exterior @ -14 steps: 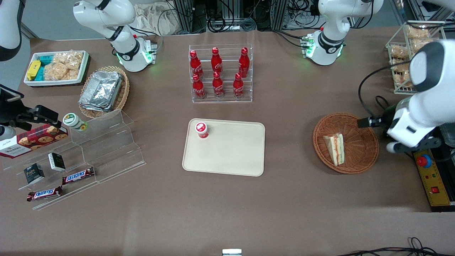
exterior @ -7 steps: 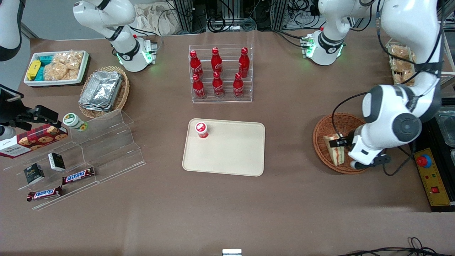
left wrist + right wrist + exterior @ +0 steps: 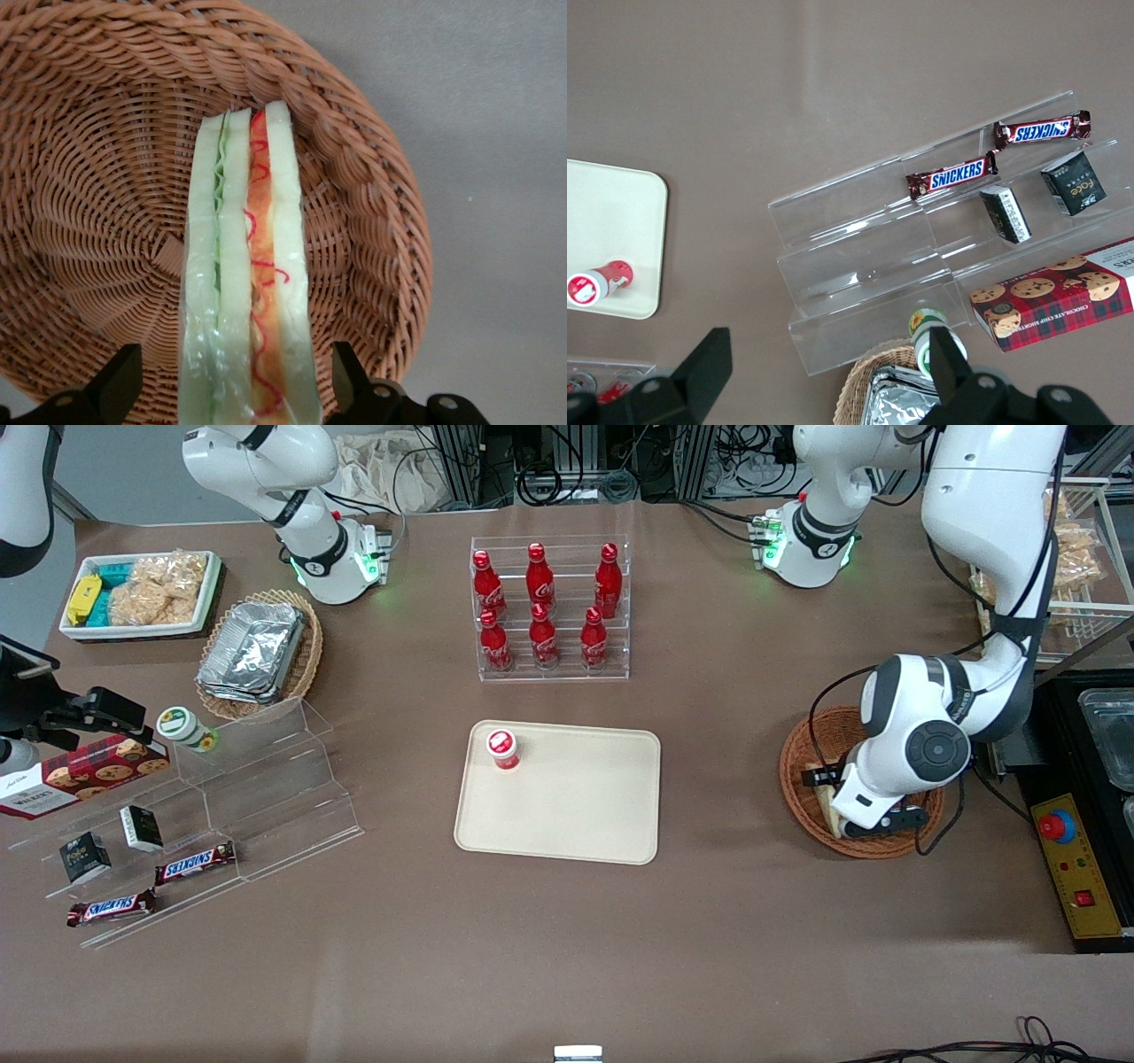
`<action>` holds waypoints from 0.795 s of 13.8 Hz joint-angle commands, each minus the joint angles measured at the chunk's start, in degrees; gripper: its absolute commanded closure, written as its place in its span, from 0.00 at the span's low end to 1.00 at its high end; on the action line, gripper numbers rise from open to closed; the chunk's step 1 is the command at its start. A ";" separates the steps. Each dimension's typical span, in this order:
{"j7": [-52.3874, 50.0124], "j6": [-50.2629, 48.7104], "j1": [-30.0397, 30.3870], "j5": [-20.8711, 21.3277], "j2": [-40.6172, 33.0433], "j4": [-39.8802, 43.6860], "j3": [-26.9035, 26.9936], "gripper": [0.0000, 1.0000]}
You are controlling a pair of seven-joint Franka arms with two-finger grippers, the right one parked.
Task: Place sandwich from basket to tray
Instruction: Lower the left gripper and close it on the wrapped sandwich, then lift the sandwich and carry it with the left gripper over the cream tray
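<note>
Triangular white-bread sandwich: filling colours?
Green and orange-red layers, clearest in left wrist view; gripper straddles it, open.

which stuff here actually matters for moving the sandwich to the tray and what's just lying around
In the job:
sandwich, lying in the basket
basket
tray
gripper, open, fingers either side of the sandwich

Lying about:
small red-capped bottle on the tray
rack of cola bottles
Snickers bars
cookie box
foil containers

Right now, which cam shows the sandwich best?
Left wrist view: the sandwich lies in the basket, between the open gripper fingers. Front view: arm hides most of it. Right wrist view: not visible.
</note>
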 commanded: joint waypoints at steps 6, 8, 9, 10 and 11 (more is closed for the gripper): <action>-2.63 -5.05 -0.28 1.03 -2.38 5.33 0.24 1.00; -1.84 -13.39 -0.28 0.94 -3.26 12.34 0.15 1.00; -1.67 -18.30 -0.46 0.85 -3.26 16.64 0.06 1.00; -1.32 -22.88 -0.46 0.85 -3.26 20.78 -0.72 1.00; -0.44 -27.54 -0.46 0.85 -3.26 24.91 -2.21 1.00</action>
